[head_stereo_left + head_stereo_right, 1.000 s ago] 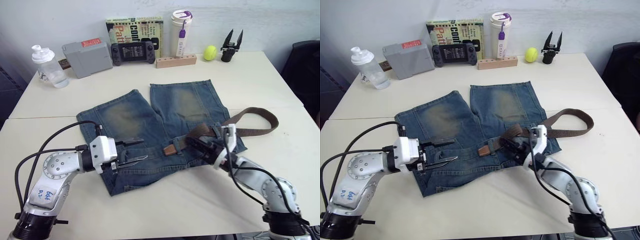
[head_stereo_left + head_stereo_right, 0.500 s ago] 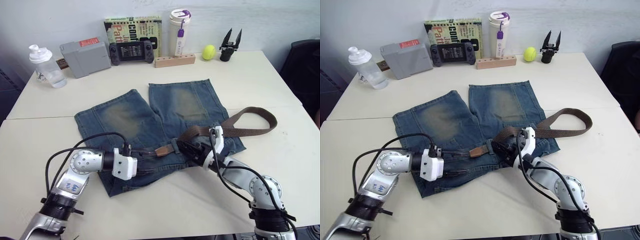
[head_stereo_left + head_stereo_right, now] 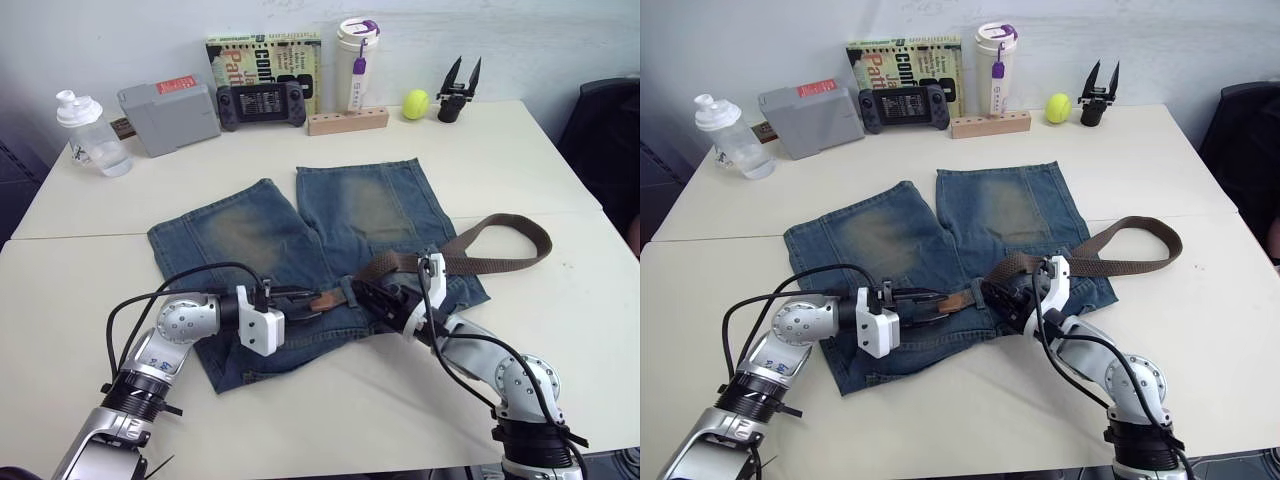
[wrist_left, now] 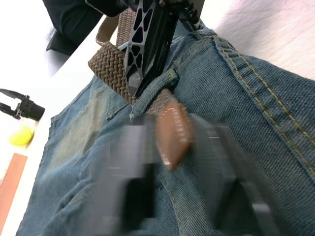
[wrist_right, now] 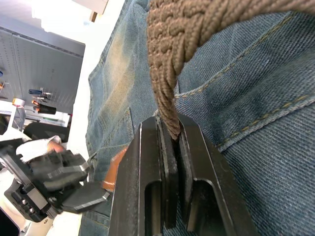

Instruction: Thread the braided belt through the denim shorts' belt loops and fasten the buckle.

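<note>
— Left arm? 
— Reaches inward low; left tool (image 3: pixel 300 298) spread, fingers apart. 
— Right arm? 
— Elbow bent, reaching inward; right tool (image 3: pixel 372 293) clamped tight on the braided belt (image 5: pixel 167 73).

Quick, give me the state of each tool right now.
Left tool: open, one finger on each side of the belt tip, not yet pinching it.
Right tool: shut on the belt, over the shorts.

Shorts (image 3: pixel 300 240) mid-table (image 3: pixel 520 160), belt (image 3: pixel 500 240) across waistband, looping off right; behind: bottle (image 3: pixel 88 130), box (image 3: pixel 170 117), controller (image 3: pixel 262 102), book (image 3: pixel 262 60), tumbler (image 3: pixel 358 65), ball (image 3: pixel 415 103)
</note>
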